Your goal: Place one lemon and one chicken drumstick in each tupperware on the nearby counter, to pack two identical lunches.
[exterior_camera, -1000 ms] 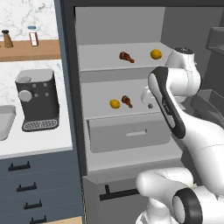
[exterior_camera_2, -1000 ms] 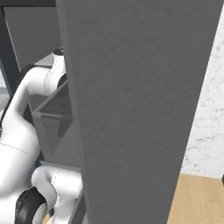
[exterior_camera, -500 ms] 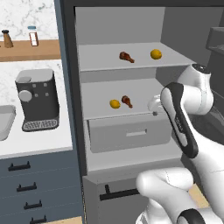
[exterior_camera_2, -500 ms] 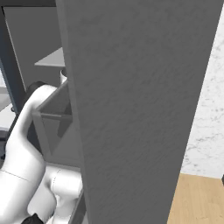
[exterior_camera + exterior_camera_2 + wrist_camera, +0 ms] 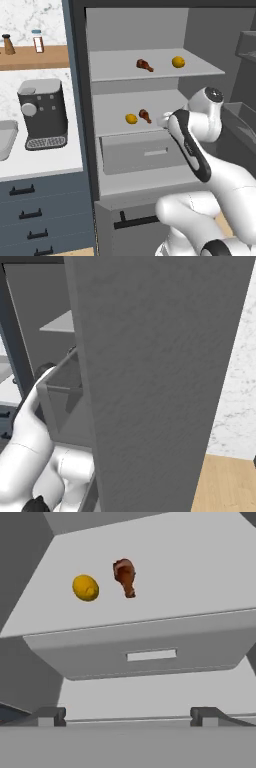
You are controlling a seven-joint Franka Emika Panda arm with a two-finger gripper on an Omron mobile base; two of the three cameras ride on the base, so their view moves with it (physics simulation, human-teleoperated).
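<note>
The arm bends into the open fridge (image 5: 100, 165), its empty gripper (image 5: 127, 716) spread wide and aimed at the drumstick beside the lemon

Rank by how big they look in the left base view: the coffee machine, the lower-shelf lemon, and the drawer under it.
1. Drawer, largest.
2. Coffee machine, though it sits nearer the camera, so the gap is unsure.
3. Lemon, clearly smallest.
</note>
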